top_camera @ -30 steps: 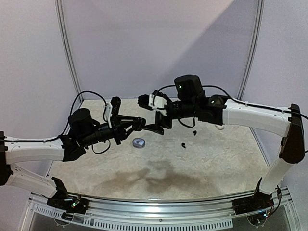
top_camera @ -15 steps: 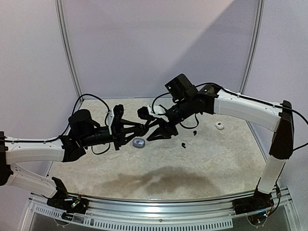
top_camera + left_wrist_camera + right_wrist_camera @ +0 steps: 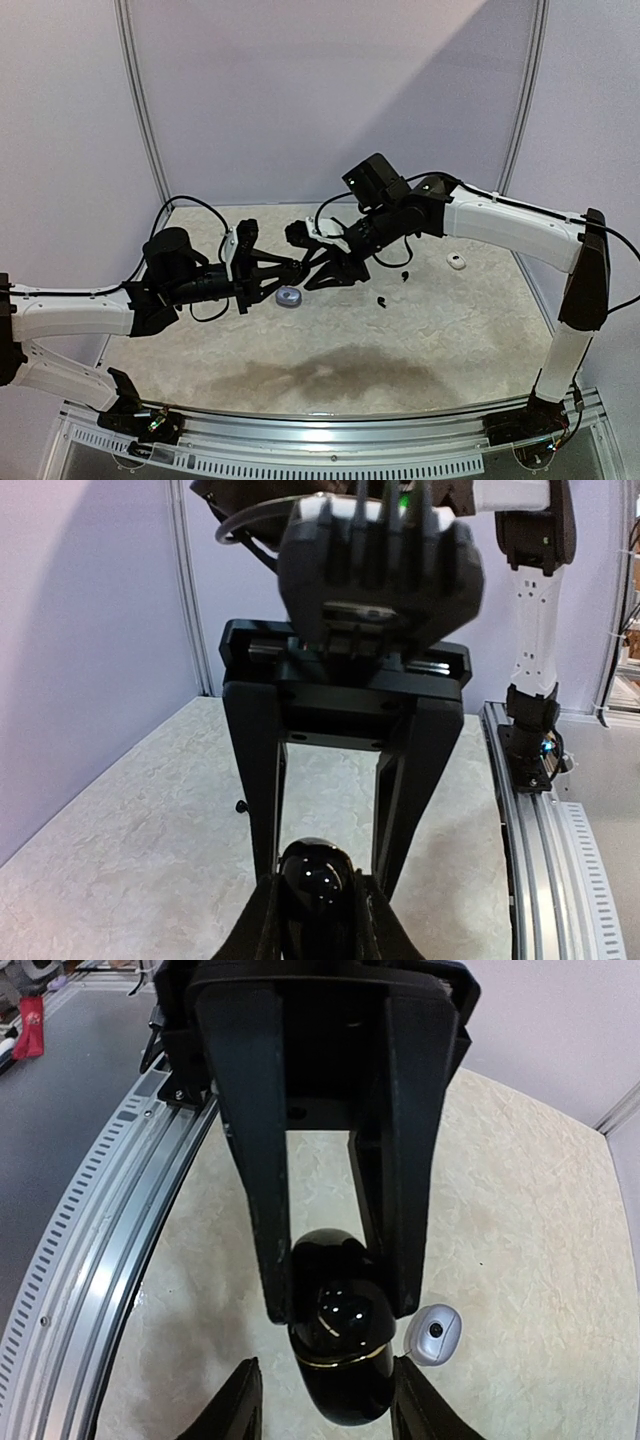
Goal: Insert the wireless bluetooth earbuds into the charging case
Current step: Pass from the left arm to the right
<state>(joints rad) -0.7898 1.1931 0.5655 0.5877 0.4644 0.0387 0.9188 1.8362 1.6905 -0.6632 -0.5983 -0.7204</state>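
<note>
Swung down and leftward since the earlier frame, the right gripper (image 3: 325, 274) now sits nose to nose with the left gripper (image 3: 296, 267) at the centre of the top view, and its jaws have narrowed. The left gripper pinches the glossy black charging case (image 3: 340, 1320), held above the worktop (image 3: 450, 340). The right gripper's jaws stand half spread around the case's near half, with a gap on each side. Two black earbuds (image 3: 382, 300) lie on the worktop right of centre, and a silvery oval piece (image 3: 289, 296) lies just below the grippers. The step looks like taking the lid half. The right gripper should close only beyond the gold seam, stay in line with the case, and pull gently so the left grip does not slip.
</note>
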